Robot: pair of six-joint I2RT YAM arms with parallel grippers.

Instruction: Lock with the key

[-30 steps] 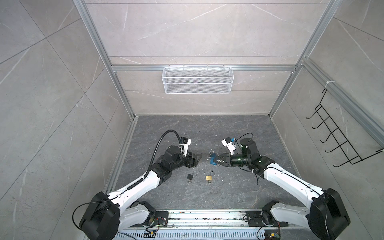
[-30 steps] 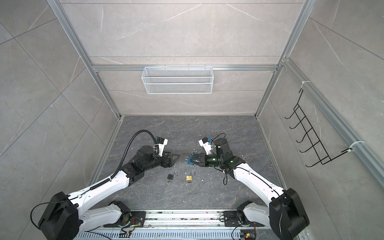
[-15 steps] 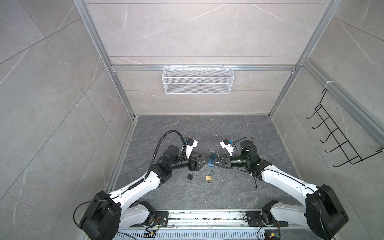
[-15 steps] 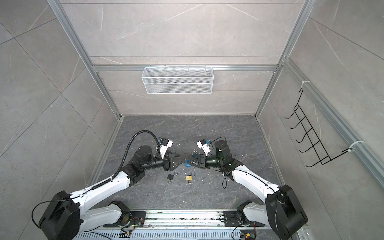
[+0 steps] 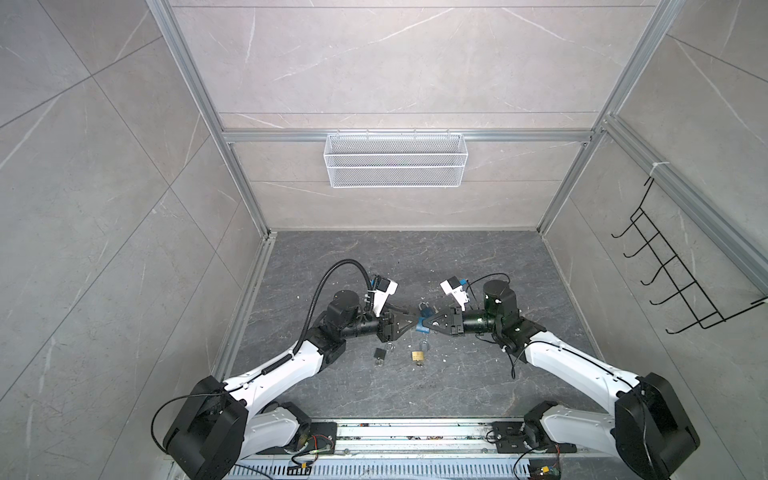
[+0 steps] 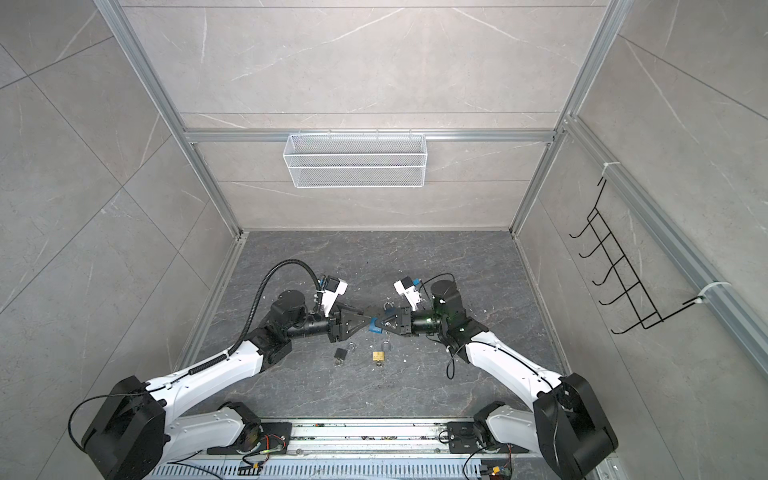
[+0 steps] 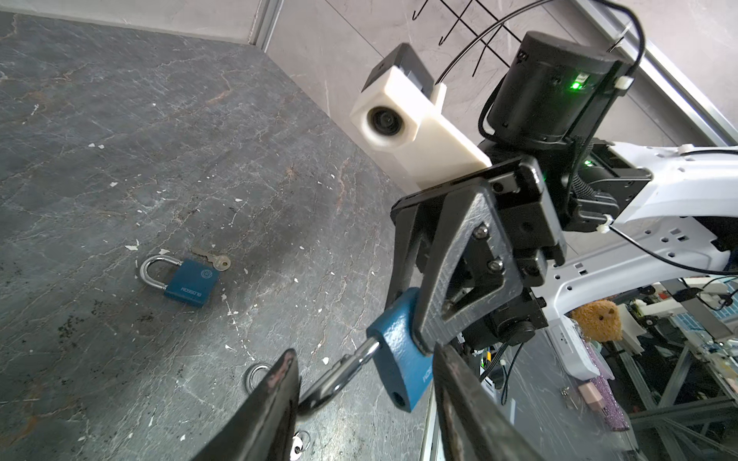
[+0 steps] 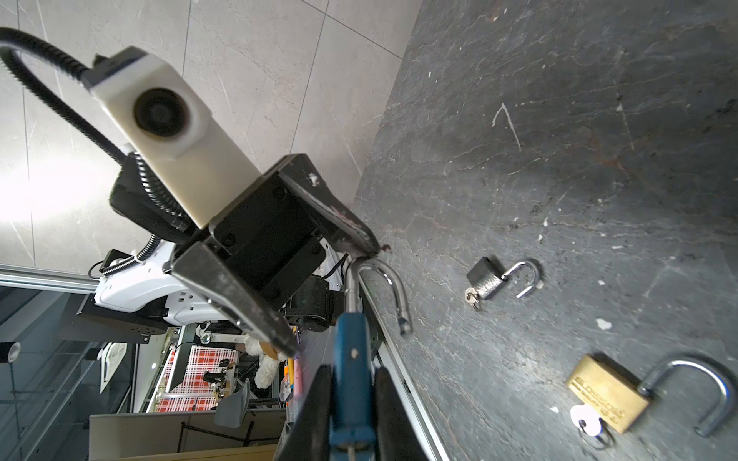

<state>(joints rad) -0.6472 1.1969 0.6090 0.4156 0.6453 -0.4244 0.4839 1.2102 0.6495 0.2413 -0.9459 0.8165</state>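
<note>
The right gripper [image 8: 353, 399] was clamped on the blue padlock [image 8: 351, 351], held above the middle of the floor [image 5: 415, 270]. Its open shackle [image 8: 393, 287] pointed toward 9 o'clock in both top views. The left gripper [image 8: 331, 299] had its fingers apart around that shackle, one fingertip [image 8: 369, 243] touching the bend and the other clear of it. A second earlier the left gripper had stood just off at 9 o'clock; it had since moved in slightly. A brass padlock [image 5: 418, 356] lay below at 6 o'clock, and a dark padlock [image 5: 379, 353] at 7.

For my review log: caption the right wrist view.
Right gripper holds open blue padlock; left gripper straddles its shackle.
</note>
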